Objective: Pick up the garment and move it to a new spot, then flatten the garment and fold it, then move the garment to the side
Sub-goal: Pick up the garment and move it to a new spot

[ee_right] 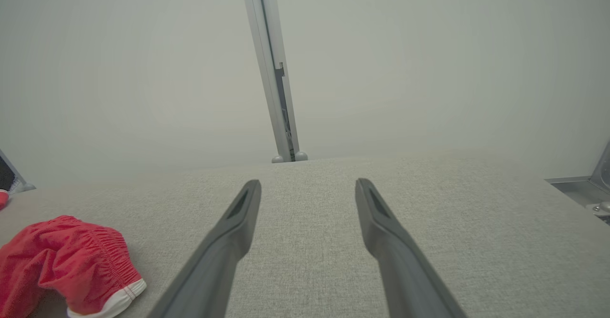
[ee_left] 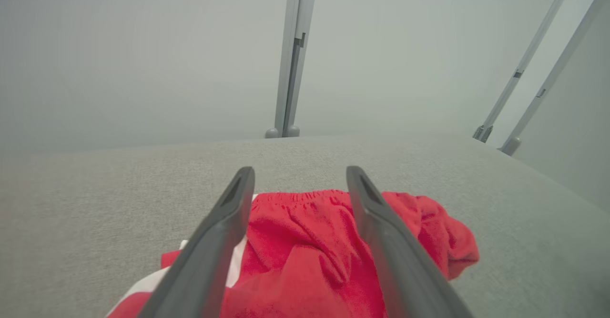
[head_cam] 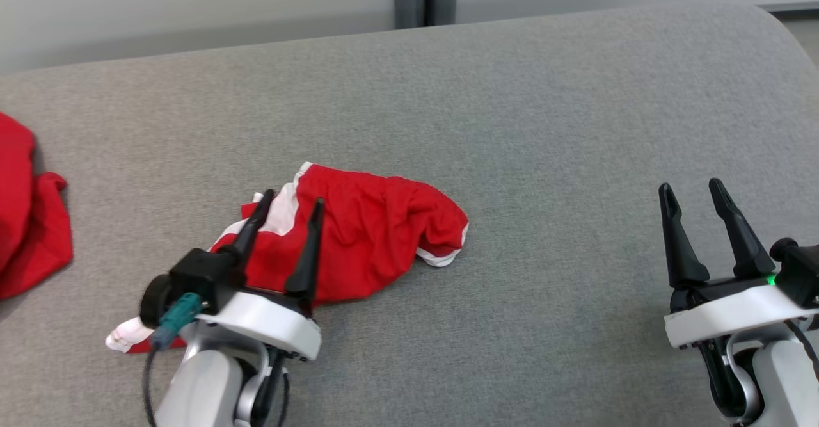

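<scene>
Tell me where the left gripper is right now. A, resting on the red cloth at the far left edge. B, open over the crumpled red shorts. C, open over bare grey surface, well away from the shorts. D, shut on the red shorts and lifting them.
B: the left gripper has its fingers spread apart, and the red shorts show between them in the left wrist view, lying crumpled on the grey surface.

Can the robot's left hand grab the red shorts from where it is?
Probably yes. The left gripper hangs open right over the red shorts, and nothing lies between them.
</scene>
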`<state>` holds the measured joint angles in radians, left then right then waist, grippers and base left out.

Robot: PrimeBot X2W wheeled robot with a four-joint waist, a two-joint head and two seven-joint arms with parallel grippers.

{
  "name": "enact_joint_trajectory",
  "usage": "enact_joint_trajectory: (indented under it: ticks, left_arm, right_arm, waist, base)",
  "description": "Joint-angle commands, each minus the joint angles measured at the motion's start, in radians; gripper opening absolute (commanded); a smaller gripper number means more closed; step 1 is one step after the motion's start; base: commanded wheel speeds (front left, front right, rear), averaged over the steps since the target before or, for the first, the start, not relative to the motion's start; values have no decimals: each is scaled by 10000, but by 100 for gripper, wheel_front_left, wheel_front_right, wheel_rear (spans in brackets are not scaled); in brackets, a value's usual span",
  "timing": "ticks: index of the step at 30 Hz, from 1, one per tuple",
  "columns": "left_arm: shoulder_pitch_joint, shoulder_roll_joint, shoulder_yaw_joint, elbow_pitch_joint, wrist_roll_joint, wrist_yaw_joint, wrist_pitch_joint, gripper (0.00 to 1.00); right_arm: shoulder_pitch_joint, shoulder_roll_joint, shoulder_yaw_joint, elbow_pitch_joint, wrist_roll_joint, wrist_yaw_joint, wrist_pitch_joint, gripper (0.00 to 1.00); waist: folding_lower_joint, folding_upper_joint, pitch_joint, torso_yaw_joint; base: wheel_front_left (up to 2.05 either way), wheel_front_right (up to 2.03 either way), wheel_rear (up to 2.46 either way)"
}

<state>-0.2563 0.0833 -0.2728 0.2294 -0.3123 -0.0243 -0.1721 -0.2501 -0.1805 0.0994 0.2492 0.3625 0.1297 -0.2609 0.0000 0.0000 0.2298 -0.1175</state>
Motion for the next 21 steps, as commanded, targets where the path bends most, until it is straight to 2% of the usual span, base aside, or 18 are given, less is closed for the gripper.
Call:
enact_joint_trajectory:
  ticks: [1,11,21]
  left_arm:
    - [246,267,351,-262,-120,246,-128,100]
    - [1269,909,1411,-871,-341,928,-413,100]
    - [2241,1377,1568,-1340,-390,895,-417,100]
  right_arm:
    - [224,-70,-51,-1,51,19,-46,100]
    - [638,-177,-90,-30,-48,19,-47,100]
    - [1103,-219,-41,-39,-15,19,66,100]
  waist:
    - [0,0,-316,382]
    - [0,0,-821,904]
    - [0,0,-1266,1021]
  base:
    - [0,0,0]
    - [0,0,0]
    - [0,0,0]
